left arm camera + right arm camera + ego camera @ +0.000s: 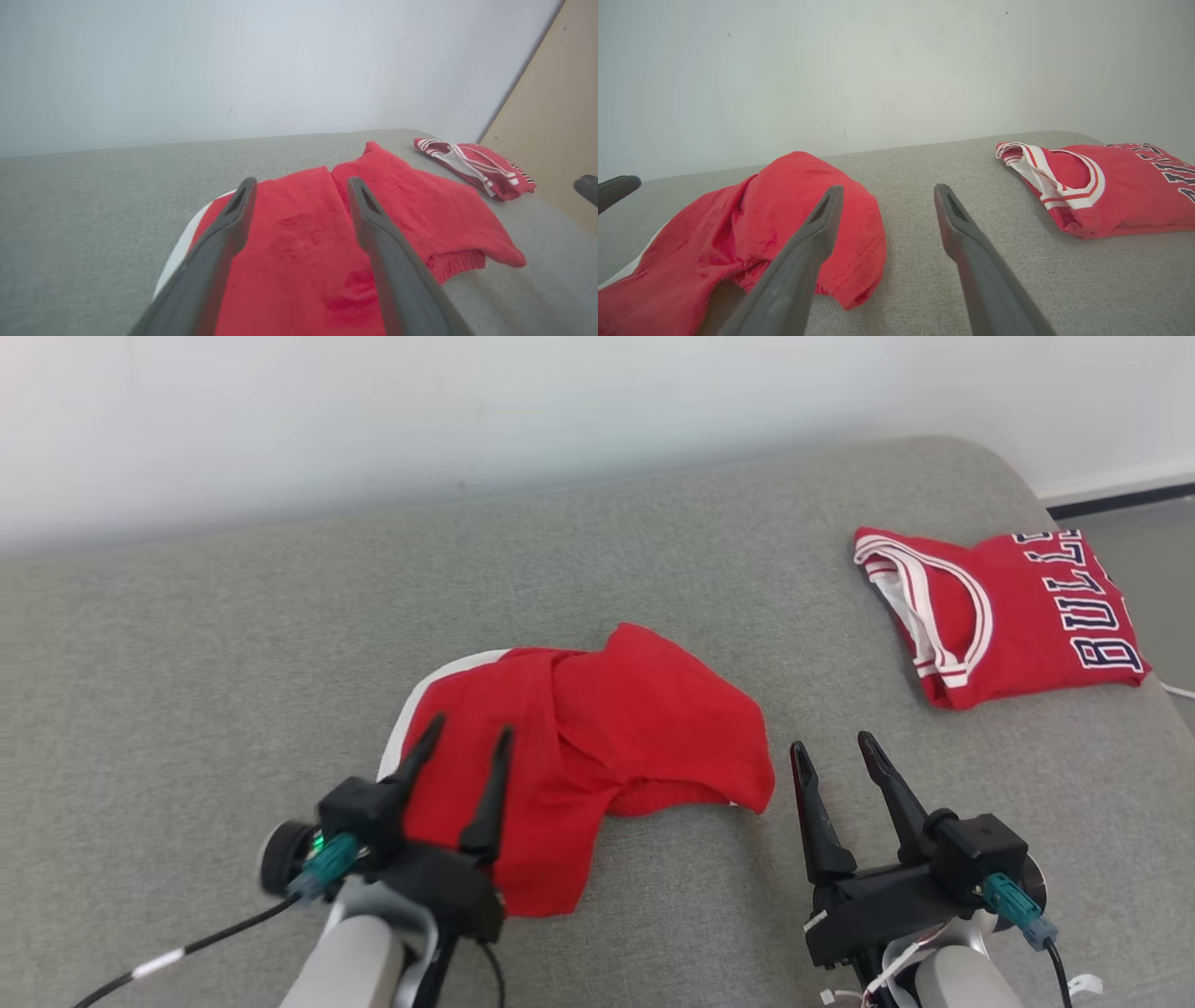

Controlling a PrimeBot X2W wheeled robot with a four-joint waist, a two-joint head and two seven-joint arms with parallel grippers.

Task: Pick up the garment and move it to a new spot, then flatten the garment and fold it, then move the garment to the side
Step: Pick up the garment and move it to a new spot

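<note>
A plain red garment (pixel 597 747) with a white edge lies crumpled in the middle of the grey cushioned surface (pixel 233 653). My left gripper (pixel 470 733) hovers over its left part, open, with nothing between its fingers; from the left wrist the red garment (pixel 299 252) shows between and beyond them. My right gripper (pixel 834 744) stands open just right of the garment, over bare grey fabric. From the right wrist the garment (pixel 738 233) lies to the left, one fingertip overlapping its edge.
A folded red jersey (pixel 1008 611) with white trim and dark lettering rests at the far right, near the surface's rounded corner. A white wall runs behind. The jersey (pixel 1101 186) sits right of my right gripper's fingers.
</note>
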